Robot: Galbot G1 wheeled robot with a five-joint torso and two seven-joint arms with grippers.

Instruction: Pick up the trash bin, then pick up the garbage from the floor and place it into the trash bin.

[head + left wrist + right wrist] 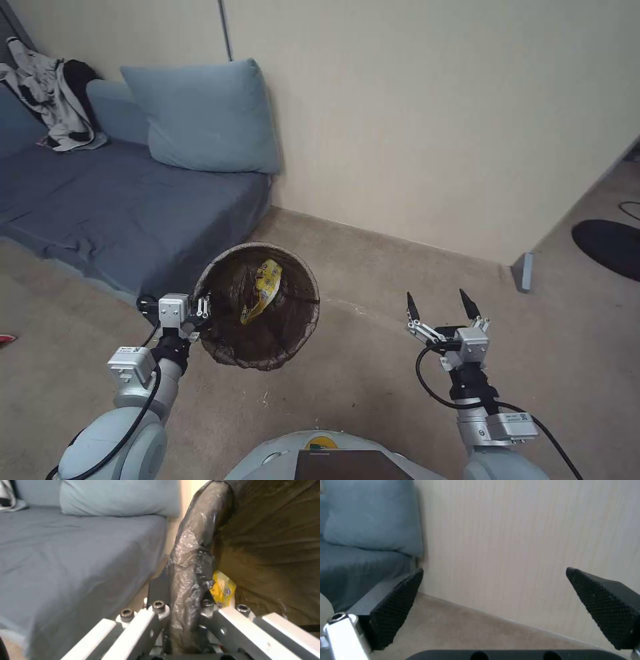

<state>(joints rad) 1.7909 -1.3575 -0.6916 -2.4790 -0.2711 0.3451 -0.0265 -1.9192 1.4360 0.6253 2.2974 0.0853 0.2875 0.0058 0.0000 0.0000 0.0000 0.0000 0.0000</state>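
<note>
My left gripper [202, 311] is shut on the rim of the trash bin [293, 333] and holds it off the floor, its mouth tilted toward my head camera. A dark bag lines the bin, and a yellow snack wrapper [261, 291] lies inside. In the left wrist view the bagged rim [190, 562] runs between the fingers, with the yellow wrapper [224, 591] just behind it. To the right of the bin, my right gripper [441, 305] hangs open over the carpet with nothing in it. Its black textured pads [395, 610] stand wide apart, facing the wall.
A blue-grey sofa [120, 200] with a light blue cushion [203, 117] and a heap of clothes [57, 100] stands at the left. A beige wall [433, 120] runs behind the bin. Beige carpet [360, 373] lies around both arms. A dark round mat [610, 247] lies at far right.
</note>
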